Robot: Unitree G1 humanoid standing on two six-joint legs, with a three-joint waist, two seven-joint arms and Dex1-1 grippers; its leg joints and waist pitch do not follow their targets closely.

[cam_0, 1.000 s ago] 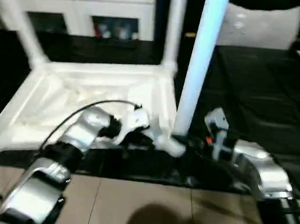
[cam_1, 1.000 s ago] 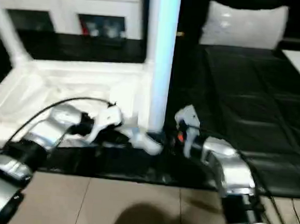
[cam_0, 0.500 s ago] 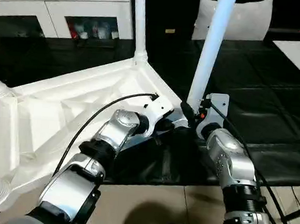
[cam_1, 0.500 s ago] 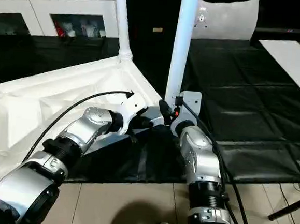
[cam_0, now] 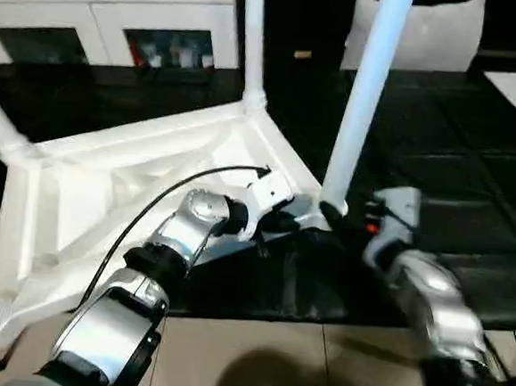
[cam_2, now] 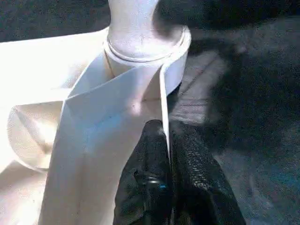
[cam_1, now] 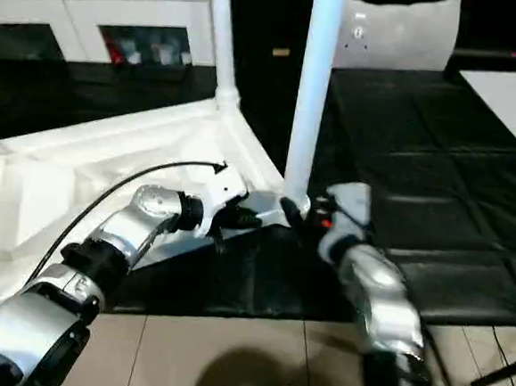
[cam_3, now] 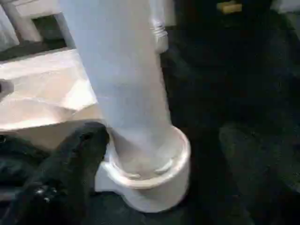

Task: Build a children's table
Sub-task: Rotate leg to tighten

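Now upright in its corner socket [cam_3: 154,173], long axis vertical: leg [cam_0: 358,111], right beside right gripper [cam_0: 350,220], fingers' state unclear; left gripper [cam_2: 168,150] pinched on tabletop rim [cam_2: 161,93].

No readable text or labels anywhere here.

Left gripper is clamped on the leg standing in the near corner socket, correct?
Not quite. The left gripper is clamped on the thin rim of the table top, just beside that socket, not on the leg. The left wrist view shows it.
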